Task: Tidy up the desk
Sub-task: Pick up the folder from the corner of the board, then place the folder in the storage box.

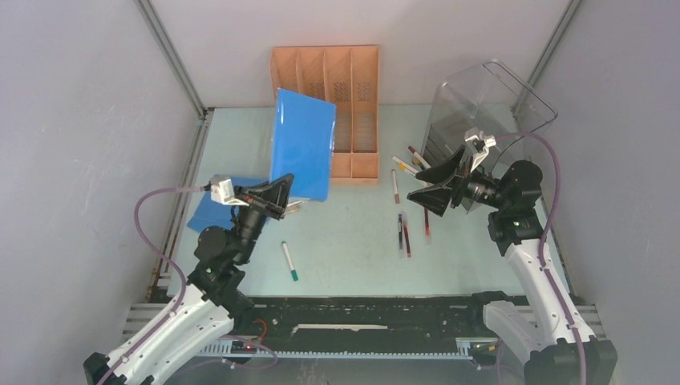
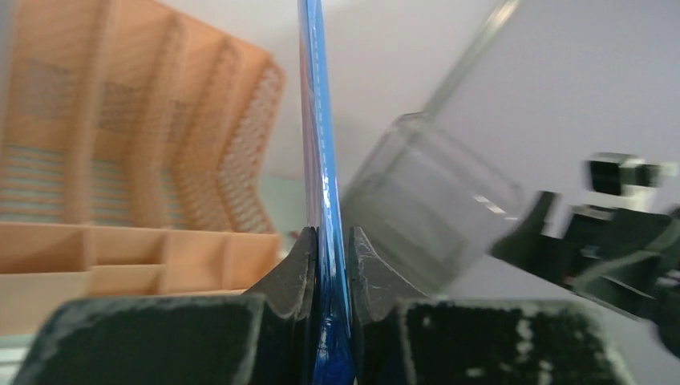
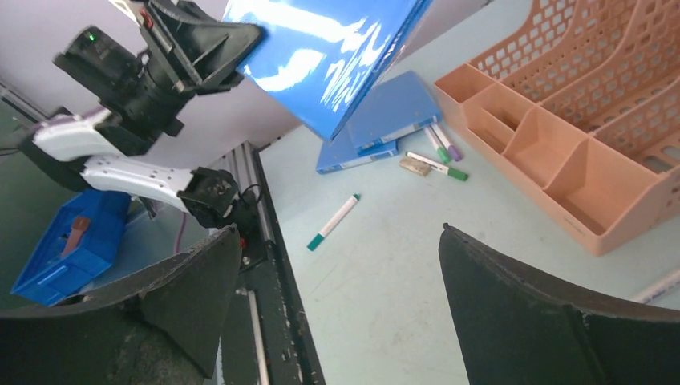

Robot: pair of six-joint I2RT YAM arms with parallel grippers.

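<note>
- Left hand [image 1: 287, 192] pinches a glossy blue folder [image 1: 303, 144] upright, off the desk, before the orange rack [image 1: 353, 88].
- Right hand [image 1: 417, 184] gapes wide, empty, above pens [image 1: 405, 233] scattered on the mint-green desk [image 1: 353, 249].

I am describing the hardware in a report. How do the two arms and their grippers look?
The left arm and right arm have white links and black joints. A purple cable loops along each. The left gripper and right gripper each carry two black wedge-shaped fingers tapering to the tips. A white camera block sits on each wrist.
</note>
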